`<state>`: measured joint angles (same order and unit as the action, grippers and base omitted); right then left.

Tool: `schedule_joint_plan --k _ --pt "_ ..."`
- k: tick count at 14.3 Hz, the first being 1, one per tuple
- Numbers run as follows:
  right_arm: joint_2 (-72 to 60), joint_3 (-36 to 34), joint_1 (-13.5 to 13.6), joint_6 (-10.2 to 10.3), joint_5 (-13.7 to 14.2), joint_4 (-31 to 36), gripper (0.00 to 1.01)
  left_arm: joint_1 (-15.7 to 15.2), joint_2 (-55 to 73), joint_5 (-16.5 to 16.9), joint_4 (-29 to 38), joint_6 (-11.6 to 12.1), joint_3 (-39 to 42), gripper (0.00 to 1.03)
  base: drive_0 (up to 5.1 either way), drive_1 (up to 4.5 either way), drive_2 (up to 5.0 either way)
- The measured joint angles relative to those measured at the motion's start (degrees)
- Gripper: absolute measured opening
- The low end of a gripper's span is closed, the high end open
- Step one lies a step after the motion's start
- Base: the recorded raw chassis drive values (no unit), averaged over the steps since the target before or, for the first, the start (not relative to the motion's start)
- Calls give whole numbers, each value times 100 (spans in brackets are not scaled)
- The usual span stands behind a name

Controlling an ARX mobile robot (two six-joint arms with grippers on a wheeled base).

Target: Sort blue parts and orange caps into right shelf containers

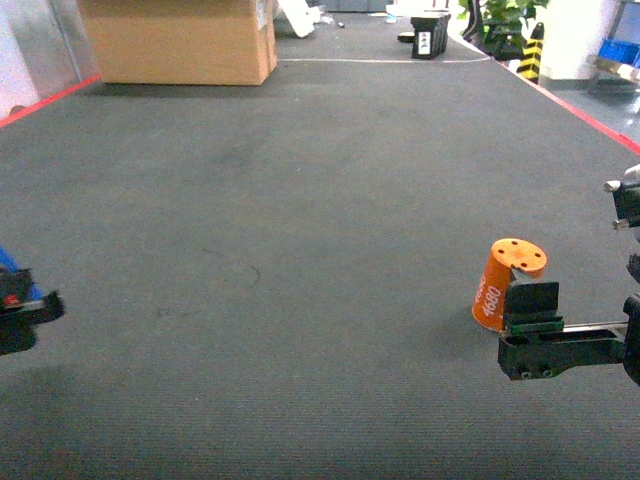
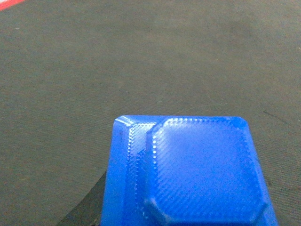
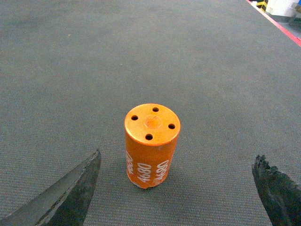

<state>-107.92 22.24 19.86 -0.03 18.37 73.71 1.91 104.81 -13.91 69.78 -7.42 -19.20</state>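
An orange cap (image 1: 508,283) printed "4680" stands upright on the grey carpet at the right. In the right wrist view the orange cap (image 3: 150,146) sits just ahead of my right gripper (image 3: 176,190), between the lines of its two wide-apart fingers (image 3: 70,193) and touching neither. My right gripper (image 1: 527,328) is open and low, right beside the cap. At the far left edge my left gripper (image 1: 20,305) carries a blue part (image 2: 188,169), which fills the lower left wrist view and hides the fingers. The right shelf containers are out of view.
A large cardboard box (image 1: 180,40) stands at the back left. Red floor lines (image 1: 590,115) border the carpet on both sides. A black box (image 1: 428,38), a plant (image 1: 505,20) and a yellow-black striped post (image 1: 530,55) stand at the back right.
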Motion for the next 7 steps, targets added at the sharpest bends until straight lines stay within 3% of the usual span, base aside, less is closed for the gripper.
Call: schedule_joint_plan --k 1,4,7 --pt "4 -55 -15 0 -15 0 98 -444 -1410 0 -511 -9 494 43 0 0 0" --pt "2 -55 -44 -2 -20 0 98 -337 -3209 46 -1353 13 693 43 0 0 0" --pt "2 -55 -81 -2 -15 0 98 -186 -3633 44 -1523 39 846 43 0 0 0"
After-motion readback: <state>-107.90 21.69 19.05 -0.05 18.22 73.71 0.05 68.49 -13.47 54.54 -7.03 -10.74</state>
